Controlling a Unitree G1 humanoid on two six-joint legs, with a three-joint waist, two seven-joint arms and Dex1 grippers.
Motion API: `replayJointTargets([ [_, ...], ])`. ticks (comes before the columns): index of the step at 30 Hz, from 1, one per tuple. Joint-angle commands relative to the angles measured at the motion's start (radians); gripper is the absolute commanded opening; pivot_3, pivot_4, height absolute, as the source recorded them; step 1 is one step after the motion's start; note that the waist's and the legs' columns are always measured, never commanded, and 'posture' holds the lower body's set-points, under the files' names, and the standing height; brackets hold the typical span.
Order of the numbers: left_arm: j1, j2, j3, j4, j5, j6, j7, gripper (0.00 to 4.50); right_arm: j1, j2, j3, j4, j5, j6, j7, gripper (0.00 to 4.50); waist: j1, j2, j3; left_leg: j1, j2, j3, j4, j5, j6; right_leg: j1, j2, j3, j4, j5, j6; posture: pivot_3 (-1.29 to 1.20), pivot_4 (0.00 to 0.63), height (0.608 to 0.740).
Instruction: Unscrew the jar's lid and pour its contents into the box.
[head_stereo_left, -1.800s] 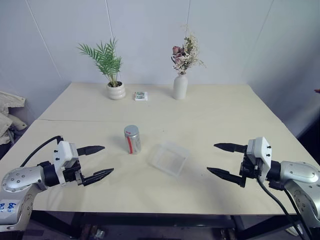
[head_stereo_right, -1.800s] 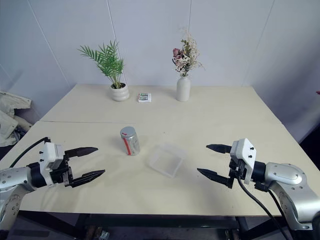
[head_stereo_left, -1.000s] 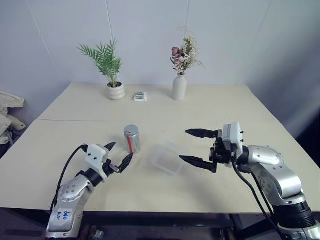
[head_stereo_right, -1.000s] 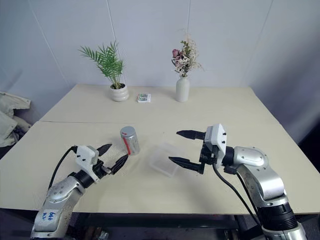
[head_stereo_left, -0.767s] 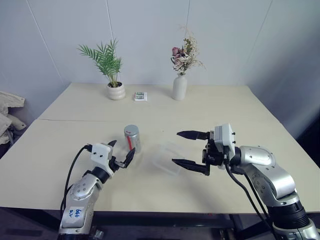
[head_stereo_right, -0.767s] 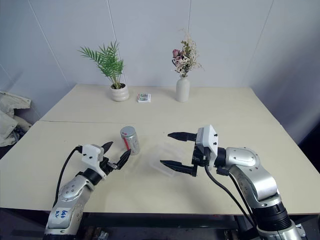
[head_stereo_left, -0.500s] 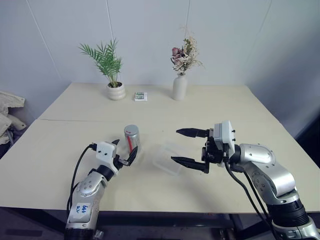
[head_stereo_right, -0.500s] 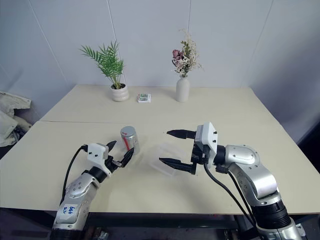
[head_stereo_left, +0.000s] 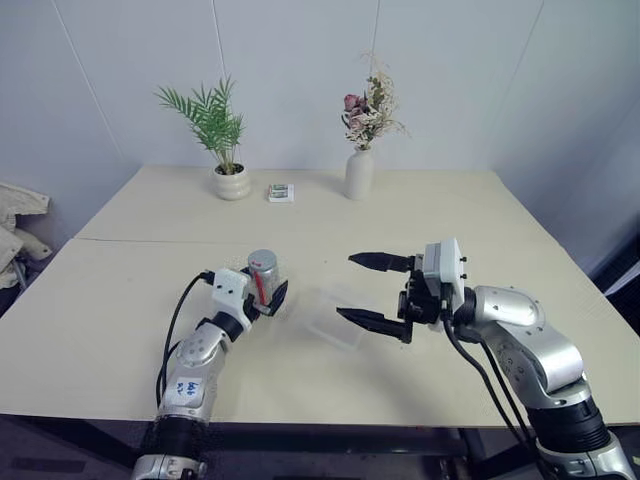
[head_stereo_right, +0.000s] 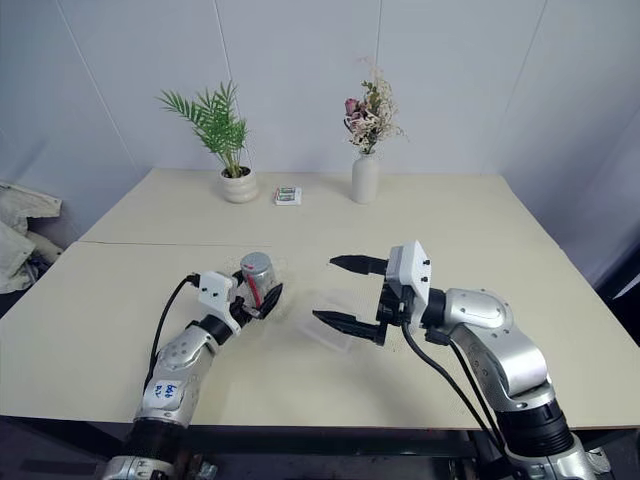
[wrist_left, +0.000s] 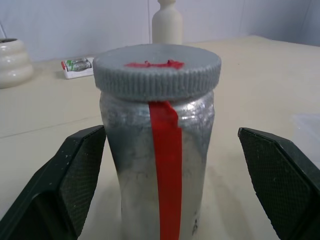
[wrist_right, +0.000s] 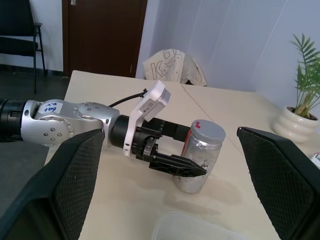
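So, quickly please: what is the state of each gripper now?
Left gripper: open, fingers either side of the jar, not gripping.
Right gripper: open, holding nothing.

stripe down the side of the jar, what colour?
Red, running down the small silver-grey metallic jar from under its ridged grey lid. Clearest in the left wrist view.

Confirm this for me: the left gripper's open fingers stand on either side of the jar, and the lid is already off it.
Not quite. The left gripper does have its open fingers on either side of the jar, but the lid is on the jar, not off. The left wrist view shows the grey cap sitting on top, with a red mark across it.
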Motion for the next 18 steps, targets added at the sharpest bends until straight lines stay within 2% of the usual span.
replayJointTargets([
  [1, -0.029, -0.001, 0.000, 0.024, 0.013, -0.052, 0.004, 4.48, -0.003, 0.006, -0.011, -0.052, 0.006, -0.009, -0.015, 4.50, 0.000, 0.000, 0.000, 0.000, 0.000, 0.000, 0.000, 0.000, 0.000, 0.000, 0.000, 0.000, 0.000, 0.000, 0.000, 0.00, 0.150, 0.740],
  [3, -0.035, 0.003, 0.000, 0.032, 0.022, -0.065, 0.008, 4.48, 0.000, 0.009, -0.010, -0.053, 0.007, -0.010, -0.021, 4.50, 0.000, 0.000, 0.000, 0.000, 0.000, 0.000, 0.000, 0.000, 0.000, 0.000, 0.000, 0.000, -0.001, 0.000, 0.000, 0.00, 0.150, 0.740],
  [4, -0.034, 0.008, 0.000, 0.036, 0.033, -0.070, 0.016, 4.29, 0.003, 0.011, -0.010, -0.054, 0.007, -0.011, -0.025, 4.50, 0.000, 0.000, 0.000, 0.000, 0.000, 0.000, 0.000, 0.000, 0.000, 0.000, 0.000, 0.000, -0.001, 0.000, 0.000, 0.00, 0.150, 0.740],
  [6, -0.033, 0.011, 0.004, 0.041, 0.036, -0.075, 0.017, 3.85, 0.008, 0.015, -0.011, -0.057, 0.007, -0.012, -0.032, 4.50, 0.000, 0.000, 0.000, 0.000, 0.000, 0.000, -0.001, 0.000, 0.000, 0.000, 0.000, 0.000, -0.001, 0.000, 0.000, 0.00, 0.150, 0.740],
  [12, -0.030, 0.011, 0.000, 0.048, 0.039, -0.073, 0.004, 2.07, 0.002, 0.025, -0.009, -0.052, 0.005, -0.014, -0.041, 4.50, 0.000, 0.000, 0.000, 0.000, 0.000, 0.000, -0.001, 0.000, 0.000, 0.000, 0.000, 0.000, -0.001, 0.000, 0.000, 0.00, 0.150, 0.740],
  [18, -0.027, 0.012, -0.001, 0.007, -0.002, -0.072, -0.057, 2.06, -0.002, 0.032, -0.007, -0.051, 0.003, -0.009, -0.054, 4.50, 0.000, 0.000, 0.000, 0.000, 0.000, 0.000, -0.001, 0.000, 0.000, 0.000, 0.000, 0.000, -0.001, 0.000, 0.000, 0.00, 0.150, 0.740],
])
